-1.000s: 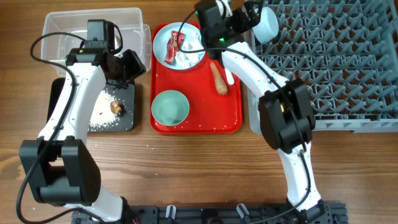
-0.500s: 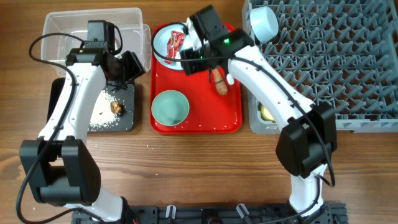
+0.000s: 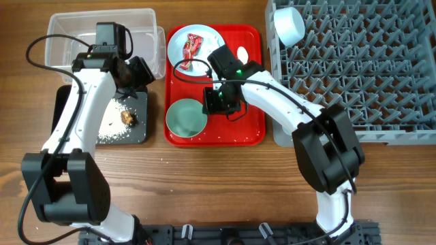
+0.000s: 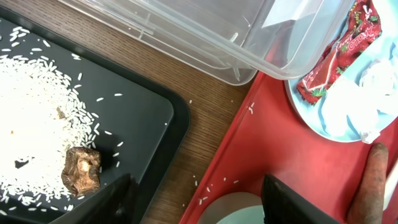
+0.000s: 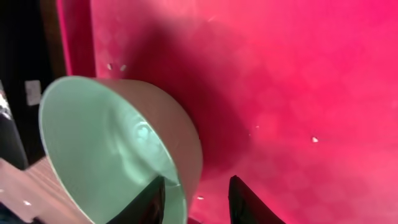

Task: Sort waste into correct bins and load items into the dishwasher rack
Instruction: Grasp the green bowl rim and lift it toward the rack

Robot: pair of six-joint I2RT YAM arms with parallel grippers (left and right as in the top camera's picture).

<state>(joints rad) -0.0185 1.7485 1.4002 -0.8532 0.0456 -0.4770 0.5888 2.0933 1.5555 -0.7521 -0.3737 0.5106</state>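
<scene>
The grey dishwasher rack fills the upper right of the overhead view, with one pale bowl tipped on its side at the rack's upper left corner. Left of the rack, on the wooden surface, lies the flat red serving tray. The clear tub sits at upper left, with the black tray just below it.

The light-blue plate rests at the top of the red tray and carries the red snack wrapper and the crumpled tissue. The white spoon lies to the plate's right. The mint bowl stands upright in the red tray's lower left. The carrot-like stick shows at the right edge of the left wrist view, below the plate.

The right gripper is low over the mint bowl's right side. Its jaws stand apart and straddle the rim, one finger inside and one outside.

The left gripper hangs above the strip between the black and red trays, jaws wide and empty.

Rice crumbs are scattered on the black tray, and the dark food lump lies among them.
</scene>
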